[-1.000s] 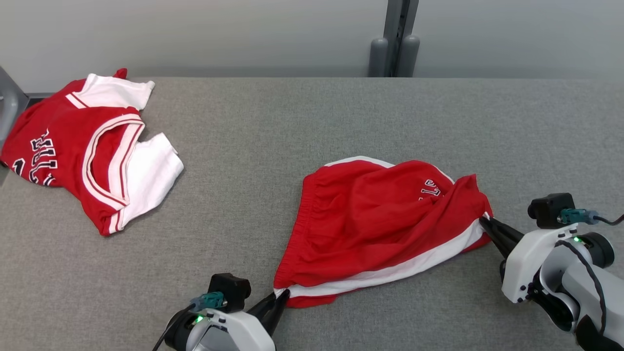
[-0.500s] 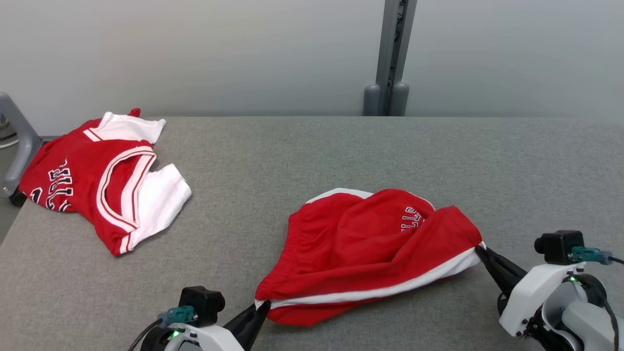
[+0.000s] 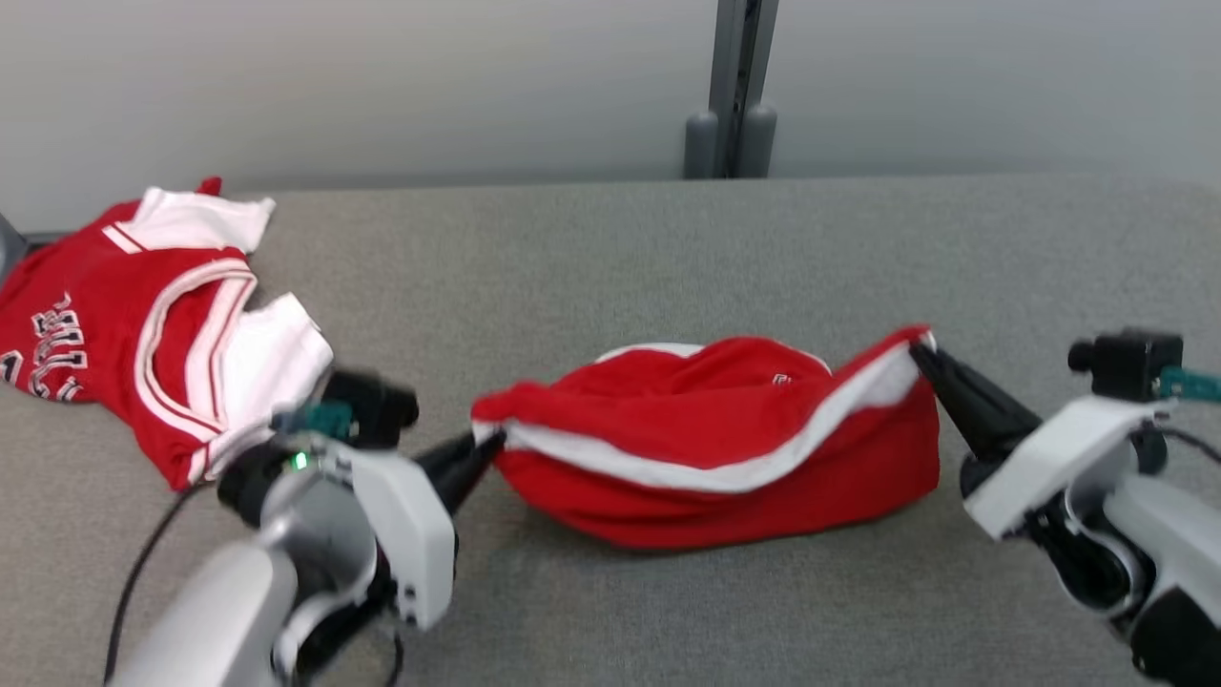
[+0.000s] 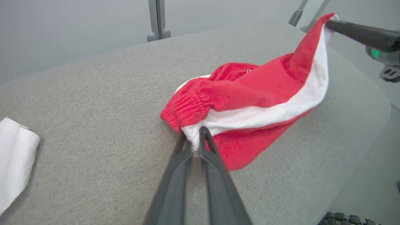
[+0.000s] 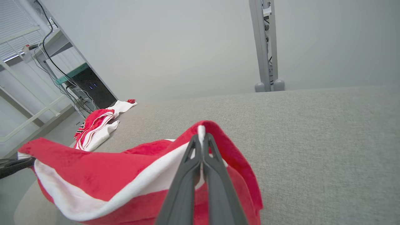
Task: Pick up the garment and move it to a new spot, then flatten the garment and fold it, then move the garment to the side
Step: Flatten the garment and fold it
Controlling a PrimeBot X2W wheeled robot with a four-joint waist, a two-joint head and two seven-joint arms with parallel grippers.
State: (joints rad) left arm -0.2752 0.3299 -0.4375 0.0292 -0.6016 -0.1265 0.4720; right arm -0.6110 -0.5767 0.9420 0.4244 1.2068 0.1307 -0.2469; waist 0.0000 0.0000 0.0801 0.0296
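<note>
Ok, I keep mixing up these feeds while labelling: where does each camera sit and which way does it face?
Head: on the head, facing down at the table; left gripper and right gripper show.
Left wrist: along the left fingers, toward the right gripper.
Right wrist: along the right fingers, toward the jersey.
Shared: all three see the red shorts, pinched at both ends.

— What carries everything?
— A grey fabric-covered table [image 3: 610, 248], running wide past both sets of jaws.
— And what lies on it?
— The red shorts [image 3: 725, 477], pinched at either end by the left gripper [image 3: 482, 443] and right gripper [image 3: 920, 351], sag with their lower fold resting on the cloth. A red-and-white jersey [image 3: 124, 324] lies outside the left jaws, well apart from the shorts.
</note>
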